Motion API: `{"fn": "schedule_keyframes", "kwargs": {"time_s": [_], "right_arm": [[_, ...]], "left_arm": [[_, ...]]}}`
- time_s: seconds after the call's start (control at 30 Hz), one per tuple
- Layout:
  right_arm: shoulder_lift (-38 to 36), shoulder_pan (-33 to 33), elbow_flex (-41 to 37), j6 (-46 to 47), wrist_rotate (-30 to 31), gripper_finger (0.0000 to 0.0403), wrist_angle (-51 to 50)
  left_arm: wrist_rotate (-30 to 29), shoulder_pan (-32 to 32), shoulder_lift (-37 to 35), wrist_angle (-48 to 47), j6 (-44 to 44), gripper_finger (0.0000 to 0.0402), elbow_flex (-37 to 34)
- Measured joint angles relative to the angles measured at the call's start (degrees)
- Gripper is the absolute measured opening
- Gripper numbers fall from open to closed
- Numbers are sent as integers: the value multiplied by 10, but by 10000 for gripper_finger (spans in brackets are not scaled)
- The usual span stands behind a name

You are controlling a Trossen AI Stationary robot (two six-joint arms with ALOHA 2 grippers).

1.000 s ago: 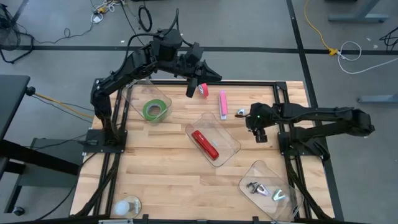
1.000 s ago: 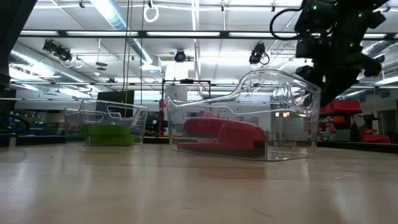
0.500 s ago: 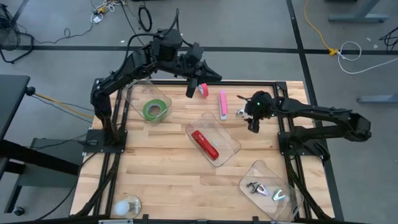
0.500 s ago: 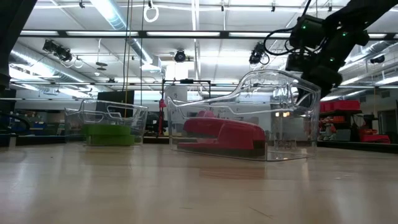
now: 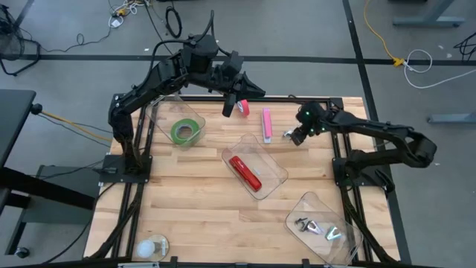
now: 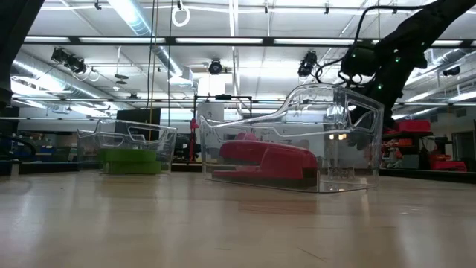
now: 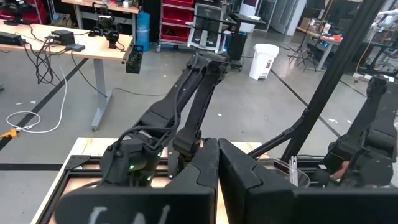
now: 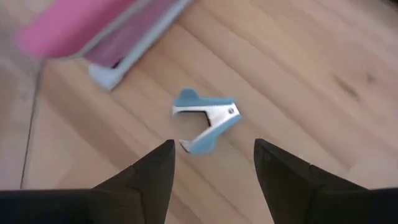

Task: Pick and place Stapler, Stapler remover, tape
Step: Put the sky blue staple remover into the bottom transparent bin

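High view: right gripper (image 5: 294, 138) hangs over the blue staple remover (image 5: 286, 135), beside the pink stapler (image 5: 266, 123) on the bench (image 5: 193, 216). Right wrist view: jaws wide, staple remover (image 8: 205, 119) centred ahead; descend straight. Left gripper (image 5: 227, 109), closed, waits.

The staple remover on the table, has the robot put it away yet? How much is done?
Not yet. Already binned: green tape, red stapler, two staple removers. In hand: the open right gripper hangs over the blue staple remover. Left: that, the pink stapler and the red tape. The shut left gripper waits at the back.
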Motion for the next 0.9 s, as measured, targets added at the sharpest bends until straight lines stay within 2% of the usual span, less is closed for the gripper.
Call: {"fn": "schedule_keyframes", "kwargs": {"time_s": [0.2, 0.4, 0.9], "right_arm": [[30, -19, 0, 133, -2, 220, 5], [57, -35, 0, 208, -76, 220, 43], [121, -40, 0, 217, -84, 219, 46]], "left_arm": [[0, 0, 0, -1, 0, 14, 0], [-2, 0, 0, -14, 0, 14, 0], [-2, 0, 0, -22, 0, 14, 0]]}}
